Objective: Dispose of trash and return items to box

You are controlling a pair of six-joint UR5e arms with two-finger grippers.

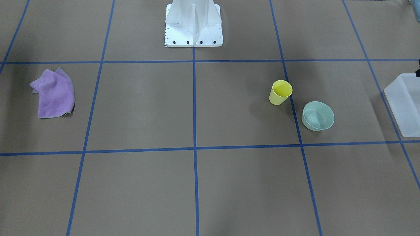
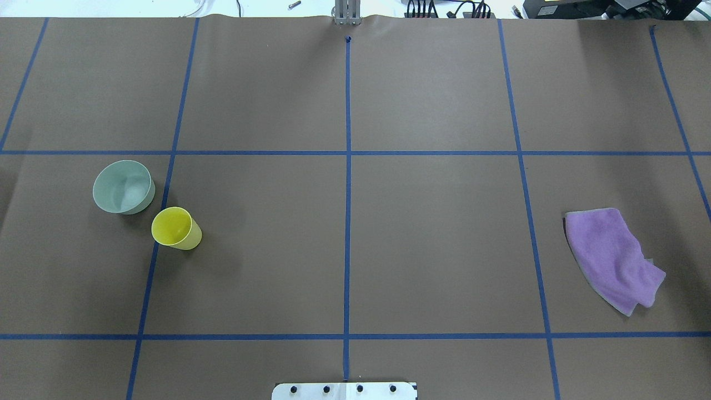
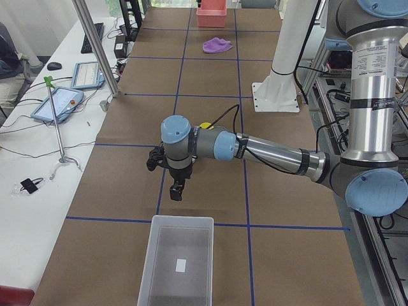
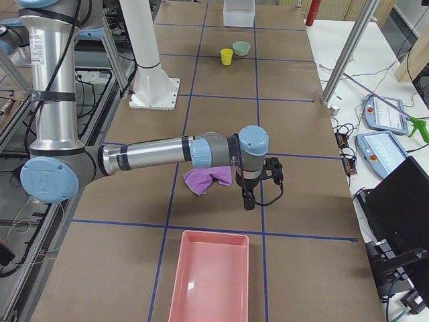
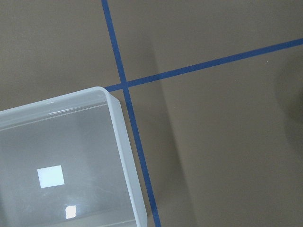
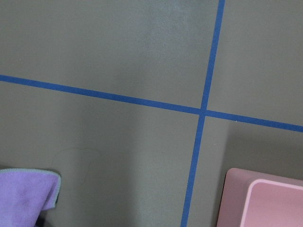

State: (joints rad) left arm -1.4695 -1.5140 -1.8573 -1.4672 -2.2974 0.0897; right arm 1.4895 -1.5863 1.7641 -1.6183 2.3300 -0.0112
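The yellow cup stands upright on the brown table, also in the overhead view. The mint-green bowl sits upright right beside it. The translucent box stands empty at the table's left end; its corner shows in the left wrist view and at the front view's edge. My left gripper hangs above the table between the cup and the box. My right gripper hangs beside the purple cloth. I cannot tell whether either is open or shut.
A purple cloth lies crumpled on the right side of the table, also in the right wrist view. A pink tray stands at the table's right end. The white robot base stands at the middle rear. Blue tape lines grid the table.
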